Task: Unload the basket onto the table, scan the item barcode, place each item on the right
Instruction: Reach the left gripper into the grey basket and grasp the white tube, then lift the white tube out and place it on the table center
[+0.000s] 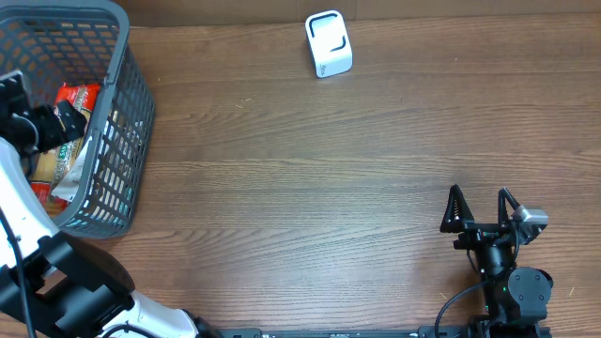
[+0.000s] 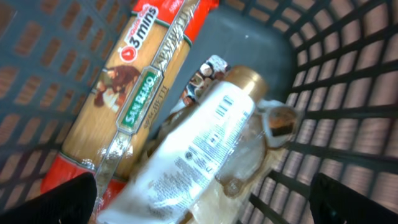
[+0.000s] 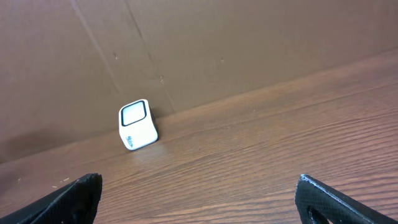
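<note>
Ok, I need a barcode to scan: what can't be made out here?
Left wrist: print on the white gold-capped pouch is blurred, but a barcode shows below the cap.
Left wrist: the red-ended pasta pack has its lower end partly covered by that pouch.
Overhead: the grey mesh basket is cut by the left edge, contents partly behind the left arm.
Overhead: lettering on the small white scanner is too small.

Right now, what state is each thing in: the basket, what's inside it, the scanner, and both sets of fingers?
basket: upright, holding groceries.
pasta packet: lying in the basket, not held.
white pouch: lying partly over the pasta packet, not held.
scanner: standing on the table, untouched.
left fingers: open, above the basket's contents, empty.
right fingers: open, empty.
</note>
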You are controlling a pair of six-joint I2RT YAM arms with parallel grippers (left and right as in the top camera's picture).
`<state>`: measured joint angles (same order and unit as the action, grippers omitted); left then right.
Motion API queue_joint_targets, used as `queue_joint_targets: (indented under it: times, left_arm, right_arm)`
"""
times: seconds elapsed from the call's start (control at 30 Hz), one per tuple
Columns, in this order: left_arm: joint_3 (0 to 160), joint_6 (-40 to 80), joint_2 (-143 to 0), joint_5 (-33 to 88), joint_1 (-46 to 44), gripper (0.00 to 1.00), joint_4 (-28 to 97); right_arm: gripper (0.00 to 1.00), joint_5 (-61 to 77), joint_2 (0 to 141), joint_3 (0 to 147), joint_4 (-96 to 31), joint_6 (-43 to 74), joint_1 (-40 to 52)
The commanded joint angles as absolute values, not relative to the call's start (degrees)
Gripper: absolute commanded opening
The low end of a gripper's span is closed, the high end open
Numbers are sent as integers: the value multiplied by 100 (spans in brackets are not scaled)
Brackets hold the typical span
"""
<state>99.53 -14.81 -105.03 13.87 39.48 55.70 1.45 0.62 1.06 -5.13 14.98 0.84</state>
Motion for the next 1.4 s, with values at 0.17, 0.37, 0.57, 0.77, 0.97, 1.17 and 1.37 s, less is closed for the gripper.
queue_joint_targets:
  times: [0.17, 0.37, 0.57, 0.77, 0.97, 1.17, 1.37]
  left_arm:
    - [8580, -2364, -10567, 1341, 3898, 99, 4125]
    - [8009, -2580, -10593, 1339, 3868, 100, 3487]
    - [7806, -2574, -10986, 1341, 3861, 100, 3334]
    - [7806, -2567, -11424, 1356, 3859, 94, 3317]
    - [7867, -2477, -11461, 1356, 3857, 27, 3267]
    - [8403, -1774, -11443, 1354, 3854, 4, 3489]
    - [9461, -1369, -11428, 1356, 3854, 4, 4359]
  right_arm:
    - [100, 113, 16, 47, -471, 1474, 113]
    - [100, 113, 16, 47, -471, 1474, 113]
    - [100, 113, 16, 47, -471, 1474, 113]
    - [100, 113, 16, 47, -471, 1474, 113]
    - [100, 115, 16, 47, -471, 1474, 113]
    - [100, 113, 16, 47, -471, 1474, 113]
    - [100, 113, 16, 47, -473, 1474, 113]
